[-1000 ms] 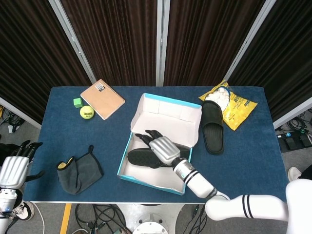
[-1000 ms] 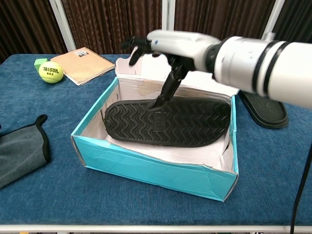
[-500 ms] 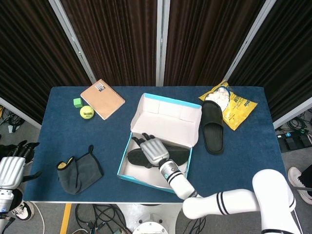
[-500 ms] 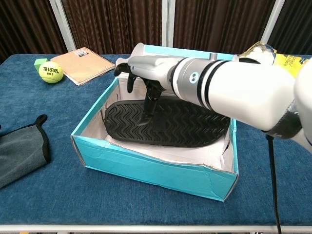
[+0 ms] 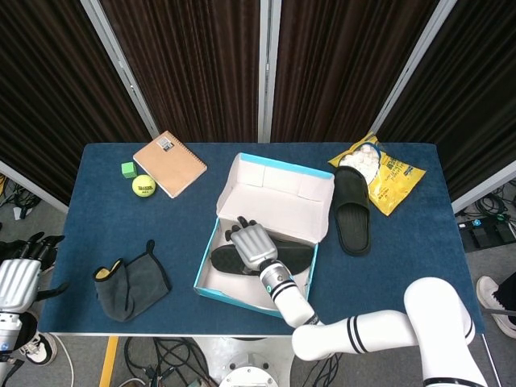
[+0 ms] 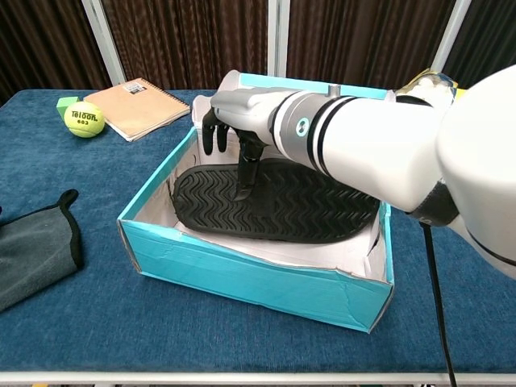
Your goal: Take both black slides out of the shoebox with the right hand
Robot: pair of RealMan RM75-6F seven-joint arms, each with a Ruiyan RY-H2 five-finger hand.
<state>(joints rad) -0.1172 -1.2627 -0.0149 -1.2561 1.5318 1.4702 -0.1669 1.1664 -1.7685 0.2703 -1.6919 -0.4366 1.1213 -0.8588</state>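
Observation:
The teal shoebox [image 5: 211,276] [image 6: 242,278] stands mid-table with its lid up. One black slide [image 5: 289,256] [image 6: 306,205] lies in it, sole up. My right hand [image 5: 251,243] [image 6: 242,113] hovers over the slide's left half with its fingers pointing down and apart, holding nothing. One fingertip [image 6: 243,179] touches the ribbed sole. The other black slide [image 5: 352,211] lies on the table to the right of the box, strap up. My left hand [image 5: 18,280] hangs off the table's left edge, fingers spread and empty.
A notebook [image 5: 169,163] [image 6: 133,107], a tennis ball [image 5: 143,186] [image 6: 84,118] and a green cube [image 5: 127,169] sit at the back left. A grey cloth [image 5: 129,282] [image 6: 32,250] lies front left. A yellow snack bag [image 5: 385,173] lies behind the loose slide.
My right hand has moved left along the slide and dropped, its fingers turning down until one meets the sole. The slide has not moved. My left hand has barely shifted.

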